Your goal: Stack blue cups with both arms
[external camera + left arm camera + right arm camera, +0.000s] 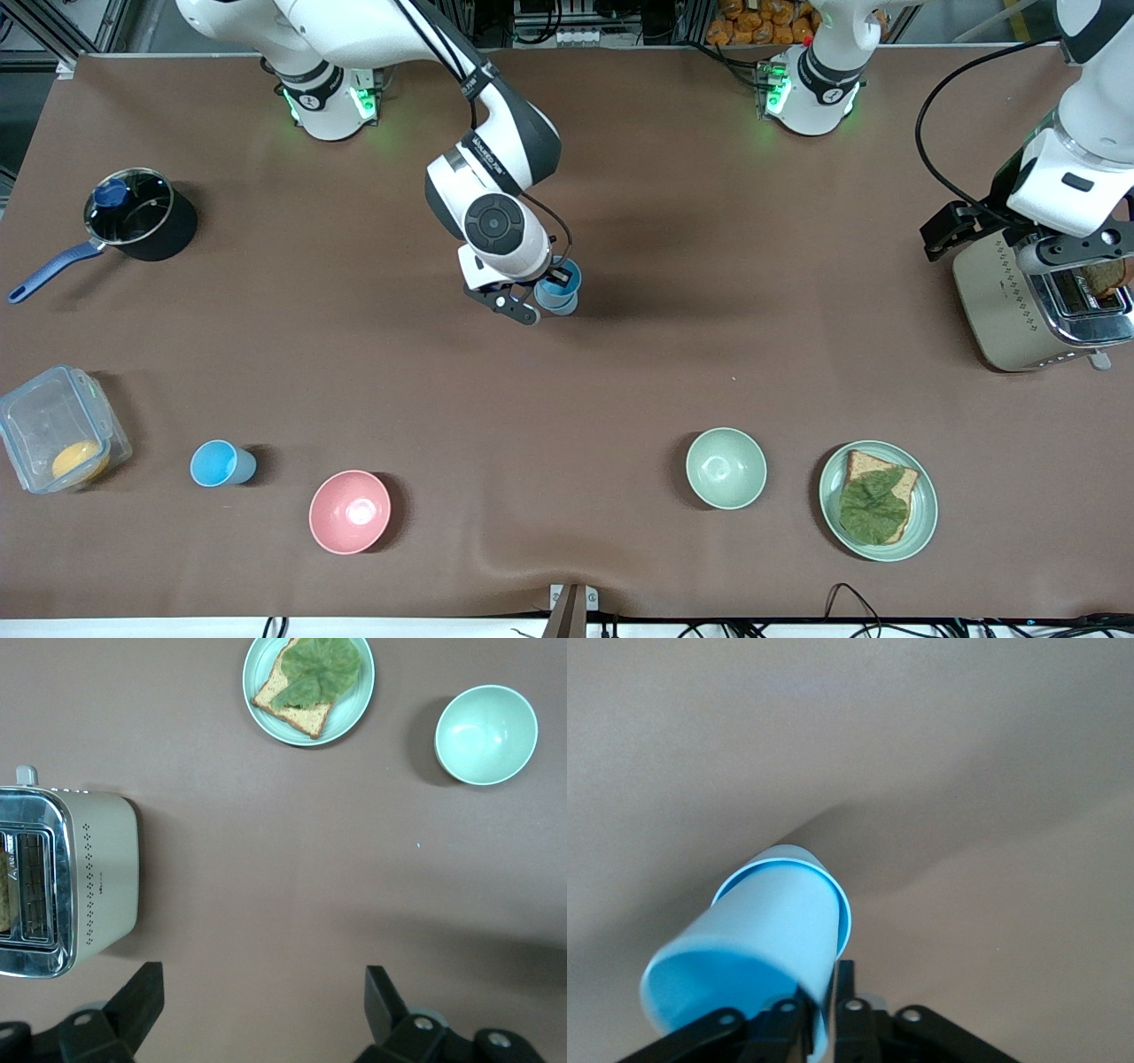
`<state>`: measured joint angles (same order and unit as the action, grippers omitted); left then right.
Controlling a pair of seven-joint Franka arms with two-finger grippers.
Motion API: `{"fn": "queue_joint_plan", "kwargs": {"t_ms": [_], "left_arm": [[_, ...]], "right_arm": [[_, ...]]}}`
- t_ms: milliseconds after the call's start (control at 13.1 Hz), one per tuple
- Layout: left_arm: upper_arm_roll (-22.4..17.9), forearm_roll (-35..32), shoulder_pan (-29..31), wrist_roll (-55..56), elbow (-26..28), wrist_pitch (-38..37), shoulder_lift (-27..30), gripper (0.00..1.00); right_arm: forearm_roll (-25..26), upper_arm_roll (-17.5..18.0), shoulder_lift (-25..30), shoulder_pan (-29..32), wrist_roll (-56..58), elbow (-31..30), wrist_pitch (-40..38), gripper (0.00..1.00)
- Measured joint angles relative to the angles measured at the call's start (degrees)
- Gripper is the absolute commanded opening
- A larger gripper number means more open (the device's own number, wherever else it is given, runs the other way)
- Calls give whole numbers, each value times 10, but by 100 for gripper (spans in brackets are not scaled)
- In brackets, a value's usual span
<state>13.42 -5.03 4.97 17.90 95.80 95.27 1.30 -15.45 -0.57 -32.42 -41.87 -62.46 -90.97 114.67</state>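
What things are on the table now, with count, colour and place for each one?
blue cups: 3, light blue; two nested at the right pincer at mid-table, one beside the pink bowl.
pink bowl: 1, pink, nearest the front camera.
pale green bowl: 1, beside the plate.
plate: 1, green, bearing bread with a leaf.
toaster: 1, beige and chrome, left arm's end.
saucepan: 1, black with blue handle, right arm's end.
container: 1, clear, holding something orange.
right pincer: shut on a cup's rim.
left pincer: open, waiting over the table beside the toaster.
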Motion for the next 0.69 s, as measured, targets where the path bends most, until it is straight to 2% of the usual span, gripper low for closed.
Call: {"fn": "queue_joint_plan", "kwargs": {"t_ms": [153, 305, 534, 686], "left_arm": [[0, 0, 0, 0, 3, 0, 0, 100], [-1, 0, 0, 0, 3, 0, 1, 100], [-2, 4, 0, 0, 3, 0, 7, 100], [-2, 14, 0, 0, 3, 0, 13, 100]], "right_arm": [[0, -8, 4, 11, 4, 4, -7, 100], [1, -13, 16, 59, 73, 7, -64, 100], [1, -17, 44, 186, 299, 4, -184, 100], [11, -18, 65, 258, 430, -26, -201, 100]]}}
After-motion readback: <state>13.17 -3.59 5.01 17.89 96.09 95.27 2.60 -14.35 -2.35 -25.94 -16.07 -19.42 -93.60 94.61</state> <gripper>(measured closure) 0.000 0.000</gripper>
